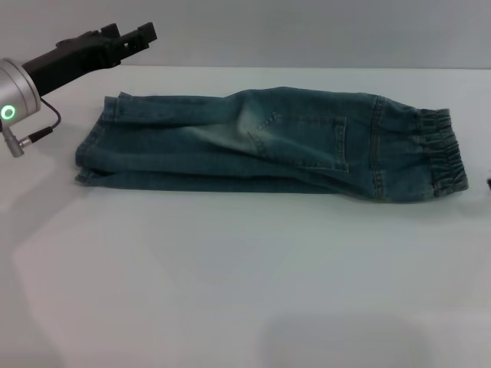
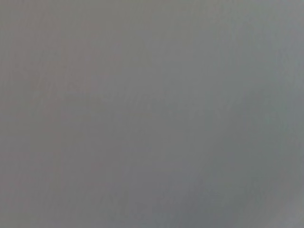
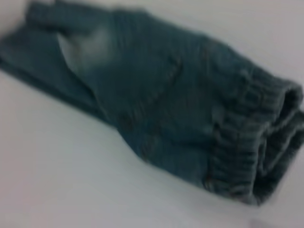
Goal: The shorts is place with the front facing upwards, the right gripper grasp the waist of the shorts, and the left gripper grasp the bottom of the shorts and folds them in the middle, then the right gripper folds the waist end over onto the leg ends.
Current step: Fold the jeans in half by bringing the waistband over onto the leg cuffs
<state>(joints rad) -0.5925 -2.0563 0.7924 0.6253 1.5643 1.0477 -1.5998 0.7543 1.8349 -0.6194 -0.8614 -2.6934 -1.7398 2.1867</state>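
The shorts (image 1: 268,146) lie on the white table (image 1: 230,276), folded lengthwise in half with a back patch pocket (image 1: 303,138) facing up. The waist end (image 1: 441,153), with its gathered elastic band, points right; the right wrist view shows this waistband (image 3: 247,142) close up. The leg ends (image 1: 96,149) with their straight hems lie at the left. My left gripper (image 1: 130,37) hovers raised beyond the far-left corner of the shorts, clear of the cloth and holding nothing. Of my right gripper (image 1: 489,182) only a dark sliver shows, at the right edge just past the waistband.
Bare white tabletop stretches in front of the shorts and along their far side. The left arm's silver cylinder (image 1: 15,96) with a green ring and a cable hangs at the left edge. The left wrist view shows only plain grey.
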